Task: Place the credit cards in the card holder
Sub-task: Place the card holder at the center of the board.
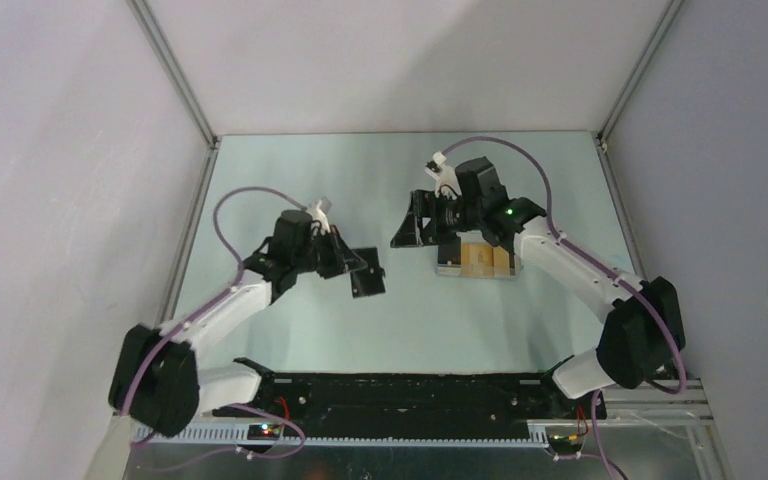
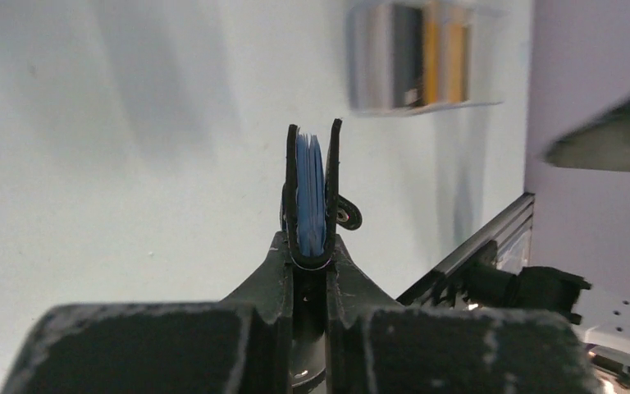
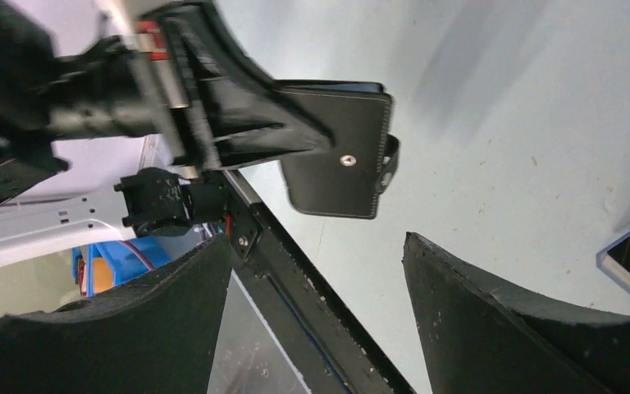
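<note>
No text, brand, number or sign can be read in any view. The cards (image 1: 480, 262) are too small and blurred to show any print. The card holder (image 3: 336, 168) shows a plain black face bearing only a small stud (image 3: 347, 161).

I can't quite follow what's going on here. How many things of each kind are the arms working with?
Black card holder: 1, pinched in the left claw
Pale tray: 1
Cards in the tray: at least 3 showing (2 orange, 1 dark); too blurred to tell whether there are more
Total: at least 5
</note>
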Robot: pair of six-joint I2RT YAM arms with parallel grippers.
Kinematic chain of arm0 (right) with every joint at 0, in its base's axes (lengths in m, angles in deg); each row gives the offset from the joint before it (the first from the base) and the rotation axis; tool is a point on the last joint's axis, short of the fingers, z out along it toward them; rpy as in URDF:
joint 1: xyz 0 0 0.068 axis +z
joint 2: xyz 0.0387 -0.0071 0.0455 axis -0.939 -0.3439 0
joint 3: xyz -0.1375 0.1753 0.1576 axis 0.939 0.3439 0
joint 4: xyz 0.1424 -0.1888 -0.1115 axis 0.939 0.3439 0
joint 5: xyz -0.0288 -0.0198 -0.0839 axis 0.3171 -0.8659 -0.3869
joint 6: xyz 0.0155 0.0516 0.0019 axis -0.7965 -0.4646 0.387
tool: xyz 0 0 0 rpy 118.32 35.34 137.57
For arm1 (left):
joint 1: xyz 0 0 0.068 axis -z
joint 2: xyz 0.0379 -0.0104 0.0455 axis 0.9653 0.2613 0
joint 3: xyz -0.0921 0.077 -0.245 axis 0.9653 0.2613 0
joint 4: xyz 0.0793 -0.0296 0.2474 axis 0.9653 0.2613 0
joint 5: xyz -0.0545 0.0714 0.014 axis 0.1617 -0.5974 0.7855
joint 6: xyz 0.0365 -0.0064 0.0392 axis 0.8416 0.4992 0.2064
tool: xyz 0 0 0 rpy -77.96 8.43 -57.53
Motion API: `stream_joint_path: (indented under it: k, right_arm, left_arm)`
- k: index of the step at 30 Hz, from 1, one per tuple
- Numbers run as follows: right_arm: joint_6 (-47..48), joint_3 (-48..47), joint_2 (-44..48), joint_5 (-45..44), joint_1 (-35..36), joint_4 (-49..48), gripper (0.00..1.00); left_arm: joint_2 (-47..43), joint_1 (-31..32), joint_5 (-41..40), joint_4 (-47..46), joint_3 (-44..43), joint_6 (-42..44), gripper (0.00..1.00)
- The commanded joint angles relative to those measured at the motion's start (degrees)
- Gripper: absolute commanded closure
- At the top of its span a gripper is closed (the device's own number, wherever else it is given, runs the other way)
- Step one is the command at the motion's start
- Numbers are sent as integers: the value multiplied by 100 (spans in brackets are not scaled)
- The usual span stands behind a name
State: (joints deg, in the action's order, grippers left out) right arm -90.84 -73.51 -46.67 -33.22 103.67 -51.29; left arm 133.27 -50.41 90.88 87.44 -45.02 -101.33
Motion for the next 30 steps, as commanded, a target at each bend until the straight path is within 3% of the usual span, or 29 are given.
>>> stream_joint_path:
  k: [1, 3, 5, 6, 7, 8, 10, 13, 19, 24, 30]
  right_arm:
    - [106, 58, -213, 244, -4, 152, 19]
    - [101, 94, -357, 221, 5, 120, 19]
    - [91, 111, -508, 215, 39, 107, 18]
    - [86, 109, -600, 201, 49, 109, 18]
    - [93, 114, -648, 166, 80, 117, 17]
    - [101, 110, -728, 155, 91, 128, 17]
    - [118, 119, -842, 38, 135, 181, 17]
    - [146, 124, -1004, -140, 186, 315, 19]
    - [77, 114, -1606, -11, 269, 452, 32]
    - [-114, 100, -2032, -36, 394, 402, 47]
    - [-53, -264, -2398, -752, 581, 959, 55]
  left_arm:
    - [797, -121, 899, -1511, 367, -384, 100]
    - [1260, -122, 921, -1655, 347, -328, 96]
    - [1687, -127, 946, -1702, 264, -275, 79]
    - [1867, -130, 900, -1708, 239, -243, 53]
    - [1911, -132, 834, -1692, 209, -208, 40]
    - [1901, -133, 639, -1581, 198, -129, 14]
    - [1734, -131, 42, -1047, 121, 73, 2]
    - [1526, -129, -564, -313, -120, 351, 0]
    - [1548, -152, -283, 39, -25, 303, 8]
    - [1937, -190, -263, 252, -73, 307, 23]
    - [2333, -192, 61, 378, -187, 315, 46]
